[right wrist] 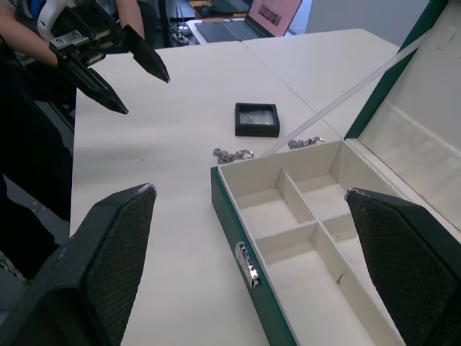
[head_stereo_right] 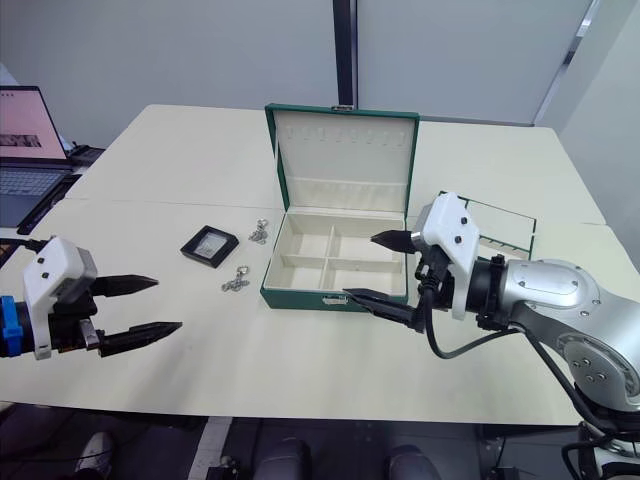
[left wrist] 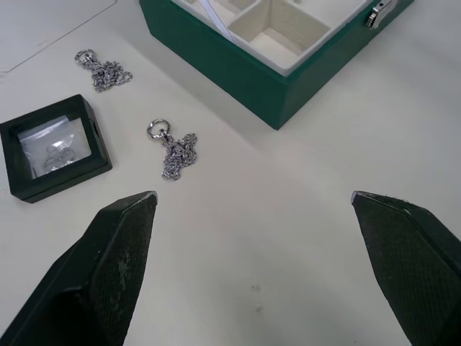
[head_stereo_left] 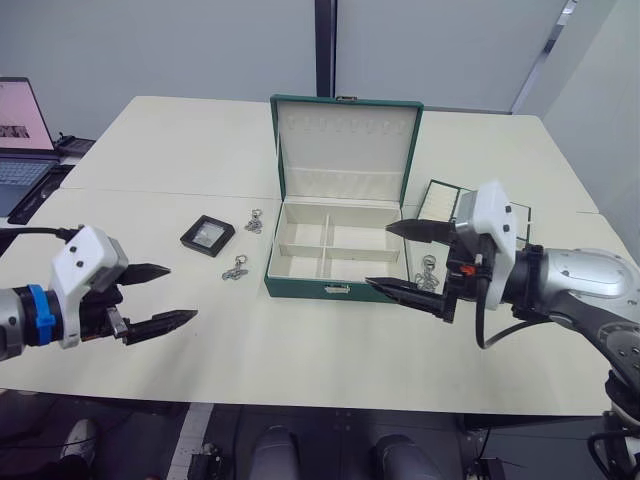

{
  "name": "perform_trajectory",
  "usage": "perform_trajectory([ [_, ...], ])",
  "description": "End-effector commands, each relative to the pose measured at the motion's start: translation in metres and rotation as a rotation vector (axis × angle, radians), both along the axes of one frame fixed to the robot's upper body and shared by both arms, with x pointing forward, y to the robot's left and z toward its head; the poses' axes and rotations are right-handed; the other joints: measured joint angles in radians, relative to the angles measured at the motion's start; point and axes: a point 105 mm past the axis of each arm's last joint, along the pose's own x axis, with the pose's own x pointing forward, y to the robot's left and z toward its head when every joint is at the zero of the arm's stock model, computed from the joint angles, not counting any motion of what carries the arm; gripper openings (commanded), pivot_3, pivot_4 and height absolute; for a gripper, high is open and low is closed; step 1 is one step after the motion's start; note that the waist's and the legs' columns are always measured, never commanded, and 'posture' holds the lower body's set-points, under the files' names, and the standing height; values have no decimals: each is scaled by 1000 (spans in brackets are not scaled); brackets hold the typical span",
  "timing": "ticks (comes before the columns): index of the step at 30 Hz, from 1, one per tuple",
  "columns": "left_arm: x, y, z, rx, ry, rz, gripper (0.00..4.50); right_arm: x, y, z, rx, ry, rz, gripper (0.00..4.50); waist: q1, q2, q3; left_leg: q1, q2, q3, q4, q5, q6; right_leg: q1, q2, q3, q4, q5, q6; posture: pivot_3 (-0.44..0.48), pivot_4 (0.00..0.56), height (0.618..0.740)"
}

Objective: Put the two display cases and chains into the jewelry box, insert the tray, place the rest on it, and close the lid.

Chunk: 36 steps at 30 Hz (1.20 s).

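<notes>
Box [head_stereo_left: 335, 262]: at middle of the counter [head_stereo_left: 300, 350], open, compartments empty, clasp facing the robot.
Lid [head_stereo_left: 346, 150]: standing upright behind the box, cream inner face with a row of hooks.
Case [head_stereo_left: 207, 235]: flat on the counter, left of the box, well apart from it; only one seen.
Far chain [head_stereo_left: 254, 221]: between case and box, near the box's back-left corner.
Near chain [head_stereo_left: 236, 269]: just left of the box's front-left corner, not touching.
Third chain [head_stereo_left: 428, 274]: on the counter right of the box, partly behind the right gripper.
Tray [head_stereo_left: 440, 204]: right of the box, partly hidden by the right gripper.
Left gripper [head_stereo_left: 160, 296]: above the counter at front left, jaws spread wide, holding nothing.
Right gripper [head_stereo_left: 397, 258]: above the box's front-right corner, jaws spread wide, empty.
Laptop [head_stereo_left: 20, 140]: at far left edge, open.
</notes>
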Motion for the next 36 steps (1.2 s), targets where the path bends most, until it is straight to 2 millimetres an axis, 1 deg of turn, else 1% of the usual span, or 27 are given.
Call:
perform_trajectory([
  [1,2,1,4,25,-16,-6,4500,-2,2,7,9,-31,6,4476,-1,0,0,0,0,0,0,0,0,1,0,0,0,0,0,0,150,740],
  [9,4,3,2,65,-14,13,4500,-6,6,4,5,-30,25,4476,-1,0,0,0,1,1,0,0,0,1,1,1,1,0,0,0,150,740],
  [10,6,2,5,77,-10,3,4500,-6,6,4,7,-28,27,4476,-1,0,0,0,1,1,0,0,0,0,1,1,1,0,0,0,150,740],
  [11,8,2,7,101,0,-3,4500,-7,6,4,7,-27,30,4476,-1,0,0,0,1,0,0,0,0,0,1,1,1,0,0,0,150,740],
  [13,15,7,12,214,37,-22,4500,-6,7,4,6,-25,34,4476,1,0,0,0,1,0,0,0,0,0,1,0,1,0,0,0,150,740],
  [15,24,15,21,362,59,-45,4500,-6,8,4,6,-27,35,4476,3,-1,0,0,1,-2,0,0,0,-2,1,-1,1,0,0,0,150,740],
  [18,45,29,31,574,28,-81,4500,-5,9,4,7,-28,36,4476,2,1,1,0,-1,0,0,0,0,-2,1,0,1,0,0,0,150,740],
  [20,59,32,33,640,22,-112,4500,-4,9,3,6,-28,35,4476,2,2,1,0,-1,2,0,0,0,-2,1,2,1,0,0,0,150,740],
  [22,79,32,33,720,7,-166,4500,-4,9,3,2,-30,31,4476,3,4,1,-1,0,3,0,0,0,-2,2,2,2,0,0,0,150,740],
  [24,93,31,32,767,15,-205,4500,-3,8,3,-1,-32,25,4476,4,3,1,-2,0,3,0,1,0,-3,2,1,2,0,0,0,150,740],
  [27,104,37,25,821,52,-238,4500,-3,8,2,-1,-33,15,4476,0,2,1,-8,1,4,2,1,0,-6,2,2,3,0,0,0,150,740],
  [29,109,44,17,912,73,-279,4500,-2,7,1,-3,-34,7,4476,-2,2,1,-9,1,5,3,2,-3,-8,2,3,3,0,0,0,150,740],
  [32,117,44,10,951,95,-331,4500,-1,7,-1,-4,-32,0,4476,0,2,1,-9,2,5,3,2,-3,-8,2,3,3,0,0,0,150,740],
  [36,124,44,5,999,111,-383,4500,-1,7,-2,-5,-31,0,4476,2,2,1,-9,2,5,3,1,-1,-7,2,2,4,0,0,0,150,740],
])
